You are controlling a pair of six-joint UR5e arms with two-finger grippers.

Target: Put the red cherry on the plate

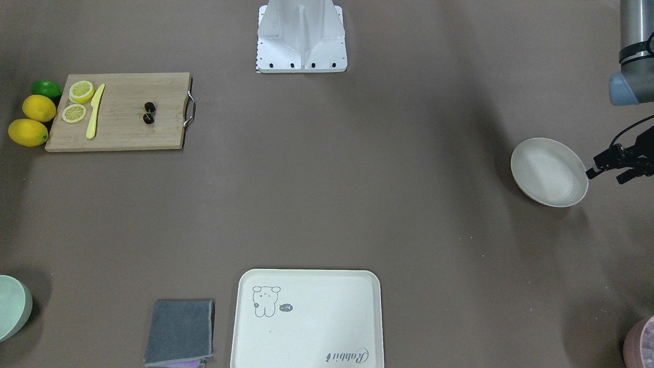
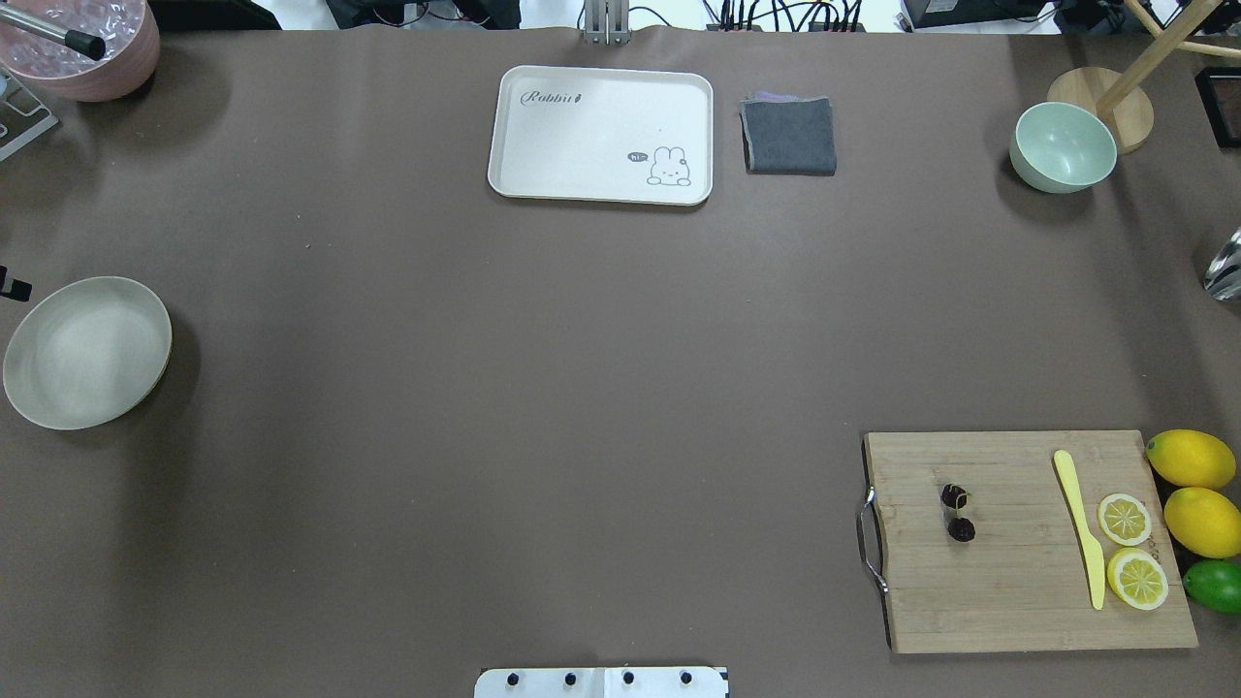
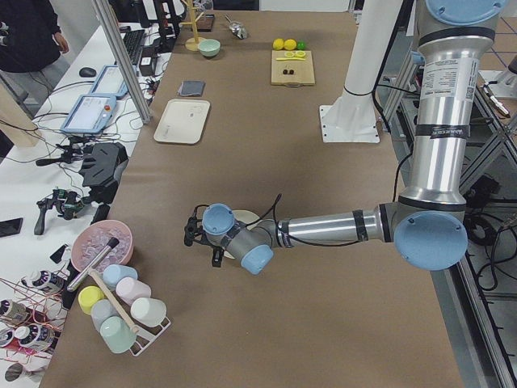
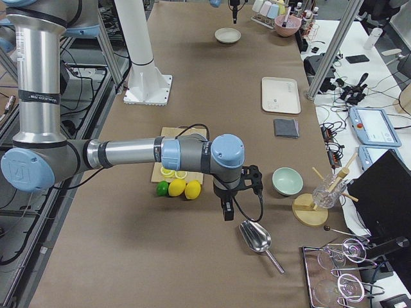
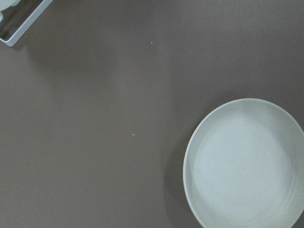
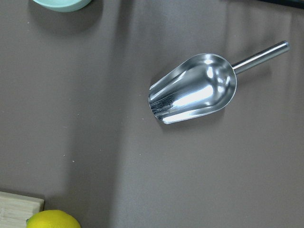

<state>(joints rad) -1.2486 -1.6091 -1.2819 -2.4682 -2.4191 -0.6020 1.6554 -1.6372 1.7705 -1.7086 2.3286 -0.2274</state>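
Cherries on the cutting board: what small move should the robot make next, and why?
Probably bring the right gripper over the red cherries: they lie untouched on the cutting board, far from the plate, and that gripper hovers nearest, beside the lemons.

Even, bright light; soft shadows, sharp focus.
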